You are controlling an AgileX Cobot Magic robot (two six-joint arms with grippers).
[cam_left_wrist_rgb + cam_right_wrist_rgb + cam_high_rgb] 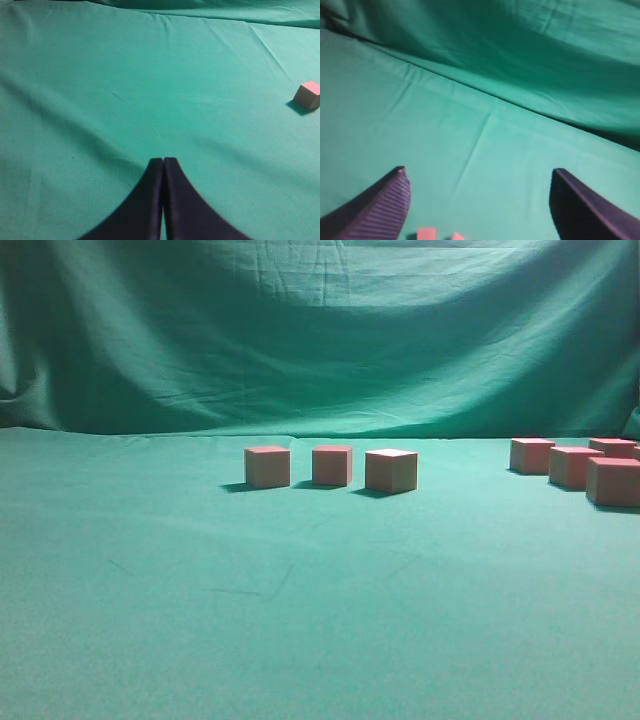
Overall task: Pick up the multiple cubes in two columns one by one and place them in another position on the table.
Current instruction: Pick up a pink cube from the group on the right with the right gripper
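Observation:
Three pinkish-red cubes stand in a row mid-table: one (267, 467), a second (332, 465) and a third (391, 471). Several more cubes (573, 467) cluster at the right edge. Neither arm shows in the exterior view. In the left wrist view my left gripper (163, 160) is shut with nothing in it, above bare cloth, and one cube (307, 95) sits far off to its right. My right gripper (478, 172) is wide open and holds nothing. The tops of two cubes (426, 234) (456, 236) peek in at the bottom edge, between and below its fingers.
The table (300, 620) is covered in teal-green cloth with faint wrinkles. A draped green backdrop (320, 340) closes off the far side. A broad stretch of cloth lies in front of the cubes.

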